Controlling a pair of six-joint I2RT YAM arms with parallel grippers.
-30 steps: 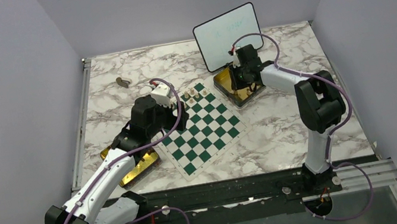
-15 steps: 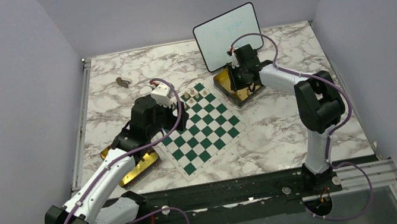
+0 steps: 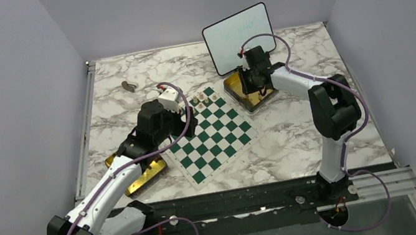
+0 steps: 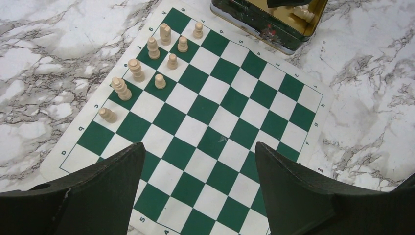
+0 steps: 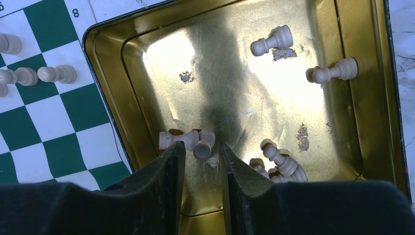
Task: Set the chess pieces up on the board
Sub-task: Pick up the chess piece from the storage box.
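The green and white board (image 3: 211, 133) lies mid-table; it also shows in the left wrist view (image 4: 215, 122). Several pale beige chess pieces (image 4: 159, 58) stand at its far corner. My left gripper (image 4: 198, 145) hovers open and empty over the board's left edge. My right gripper (image 5: 202, 143) is down inside a gold tin (image 5: 105, 83), jaws a narrow gap apart. A beige pawn (image 5: 204, 147) lies right at the fingertips, beside another fallen piece (image 5: 171, 139). More pieces lie loose in the tin (image 5: 271, 41), (image 5: 333, 71), (image 5: 281, 161).
A small framed whiteboard (image 3: 239, 37) stands behind the tin (image 3: 239, 90). A second gold tin (image 3: 142, 177) lies under my left arm, left of the board. A small brown object (image 3: 129, 86) lies on the marble at the far left.
My right wrist has barely moved over the tin. The left arm has not moved.
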